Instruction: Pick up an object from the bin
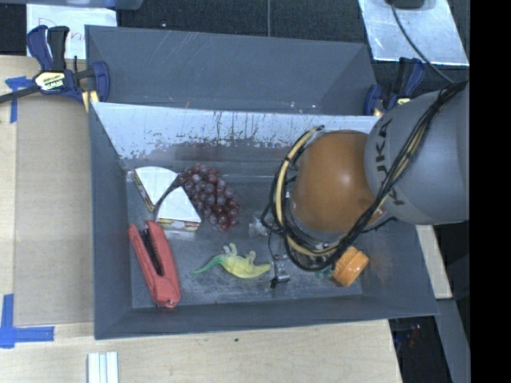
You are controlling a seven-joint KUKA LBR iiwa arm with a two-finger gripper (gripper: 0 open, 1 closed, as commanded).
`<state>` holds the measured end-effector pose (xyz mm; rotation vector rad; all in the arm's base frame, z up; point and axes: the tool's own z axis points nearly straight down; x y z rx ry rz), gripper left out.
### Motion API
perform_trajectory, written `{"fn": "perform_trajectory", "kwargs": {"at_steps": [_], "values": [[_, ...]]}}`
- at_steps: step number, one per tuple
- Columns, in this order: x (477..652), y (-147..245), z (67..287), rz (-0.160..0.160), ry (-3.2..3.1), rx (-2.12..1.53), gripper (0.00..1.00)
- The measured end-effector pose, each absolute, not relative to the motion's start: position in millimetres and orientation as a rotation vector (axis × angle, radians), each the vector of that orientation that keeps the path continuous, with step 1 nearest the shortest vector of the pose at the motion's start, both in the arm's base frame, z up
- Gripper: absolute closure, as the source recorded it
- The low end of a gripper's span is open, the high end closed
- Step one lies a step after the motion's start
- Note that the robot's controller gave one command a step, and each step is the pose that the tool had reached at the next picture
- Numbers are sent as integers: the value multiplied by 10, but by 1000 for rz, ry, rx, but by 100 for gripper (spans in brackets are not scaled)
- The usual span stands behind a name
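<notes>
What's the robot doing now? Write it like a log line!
pincer: low in bin, just right of yellow-green toy lizard | nearby: purple grapes | far left: red tool

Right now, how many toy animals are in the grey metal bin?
1: a yellow-green plastic lizard at the front of the bin, just beside the gripper. The arm's orange cover may hide others.

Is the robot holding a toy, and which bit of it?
Cannot tell. The gripper is down by the right end of the yellow-green toy dinosaur, but no hold on it is visible.
</notes>
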<state>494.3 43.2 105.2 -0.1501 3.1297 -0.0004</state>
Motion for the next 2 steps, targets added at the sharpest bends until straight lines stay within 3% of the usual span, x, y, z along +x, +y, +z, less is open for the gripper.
{"fn": "perform_trajectory", "kwargs": {"at_steps": [1, 2], "values": [[4849, 822, 1259, -2, 3131, 3, 0], [4864, 854, 1227, -2, 3129, -126, 0]]}}
